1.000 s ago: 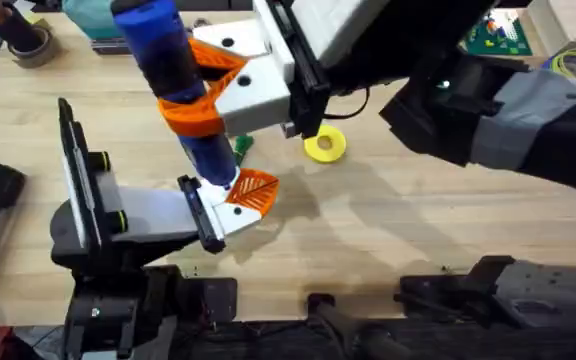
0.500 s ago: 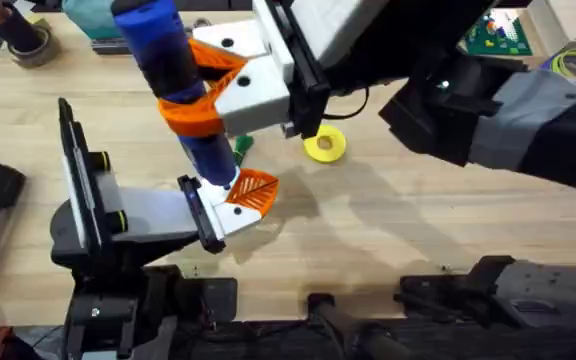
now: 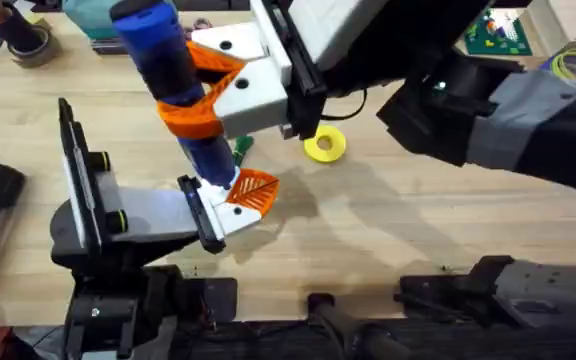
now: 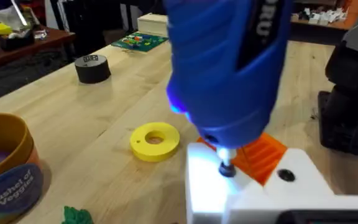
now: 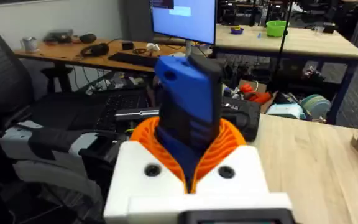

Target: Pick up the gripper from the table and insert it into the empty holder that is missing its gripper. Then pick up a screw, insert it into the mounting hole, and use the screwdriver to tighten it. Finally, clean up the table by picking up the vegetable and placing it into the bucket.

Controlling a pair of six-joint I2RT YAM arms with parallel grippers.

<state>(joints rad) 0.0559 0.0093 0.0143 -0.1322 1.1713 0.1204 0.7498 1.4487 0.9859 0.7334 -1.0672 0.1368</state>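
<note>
While the right gripper (image 3: 200,95) clamped its orange ribbed pads (image 5: 229,144) tight around the blue screwdriver (image 3: 178,85), the tool stood nearly upright over the middle of the table (image 3: 418,230), its upper end close under the overhead camera. Its thin metal bit (image 4: 225,167) pointed down and met the white holder (image 3: 230,215) at the tip of the left arm. In the left wrist view the bit touched the holder's lit white top, beside a dark mounting hole (image 4: 284,175). The orange ribbed fingertip (image 3: 253,190) sat in that holder, right against the lower end of the screwdriver, so the task's part was no longer loose on the wood. The left gripper (image 3: 236,203) was closed.

A small dark-green leafy vegetable (image 3: 242,146) lay on the table just behind the screwdriver, partly hidden under the right gripper's white body. A yellow ring-shaped disc (image 3: 324,145) rested flat on the wood near it, toward the right. From the left wrist camera, the orange-brown bucket (image 4: 5,168) with a dark blue band stood at the edge, near the vegetable and apart from the disc. A black tape roll (image 4: 92,67) stood farther back on the table, well apart from the rest.
</note>
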